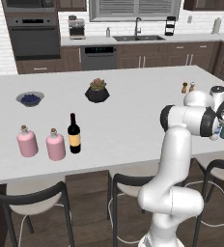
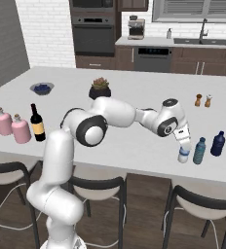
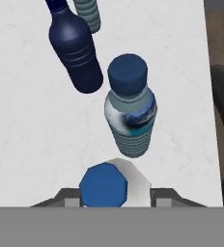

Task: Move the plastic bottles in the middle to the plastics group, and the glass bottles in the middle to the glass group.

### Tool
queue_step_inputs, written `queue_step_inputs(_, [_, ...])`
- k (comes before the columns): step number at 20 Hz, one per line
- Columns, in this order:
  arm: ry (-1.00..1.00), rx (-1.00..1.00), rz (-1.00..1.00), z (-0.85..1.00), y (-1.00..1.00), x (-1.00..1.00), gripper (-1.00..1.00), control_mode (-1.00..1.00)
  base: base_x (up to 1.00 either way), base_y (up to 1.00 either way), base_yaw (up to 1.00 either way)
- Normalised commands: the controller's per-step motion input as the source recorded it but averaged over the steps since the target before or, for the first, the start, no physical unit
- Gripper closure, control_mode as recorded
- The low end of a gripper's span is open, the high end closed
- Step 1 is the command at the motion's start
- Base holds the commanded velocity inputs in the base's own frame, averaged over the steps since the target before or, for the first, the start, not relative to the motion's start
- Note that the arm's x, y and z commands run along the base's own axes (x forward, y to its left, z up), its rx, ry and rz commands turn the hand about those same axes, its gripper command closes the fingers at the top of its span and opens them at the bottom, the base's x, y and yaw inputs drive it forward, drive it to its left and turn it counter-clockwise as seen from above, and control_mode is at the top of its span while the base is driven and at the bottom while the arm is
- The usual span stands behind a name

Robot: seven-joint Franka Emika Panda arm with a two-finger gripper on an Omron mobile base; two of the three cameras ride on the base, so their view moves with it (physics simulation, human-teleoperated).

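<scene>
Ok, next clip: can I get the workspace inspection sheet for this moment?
Surface: white island counter, no spills seen.
Job's things: water bottle upright under the gripper, beside a teal bottle and the dark blue bottle; wine bottle standing next to the two pink flasks.
Clutter: berry bowl, potted plant, two shakers.
Grippers: gripper closed on the water bottle's top.
Cables: nothing seen.
Surroundings: stools along the near edge; oven, sink and coffee machine behind.
</scene>
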Motion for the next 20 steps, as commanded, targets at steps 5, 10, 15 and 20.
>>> queue_step_inputs(5, [0.00,0.00,0.00,0.00,0.00,0.00,-1.00,-1.00,0.00,0.00,0.00])
queue_step_inputs(10, [0.00,0.00,0.00,0.00,0.00,0.00,-1.00,-1.00,0.00,0.00,0.00])
queue_step_inputs(15, [0.00,-0.01,0.00,0.11,0.00,0.00,-1.00,-1.00,0.00,0.00,0.00])
queue_step_inputs(20, [0.00,0.00,0.00,0.38,0.00,0.00,-1.00,-1.00,0.00,0.00,0.00])
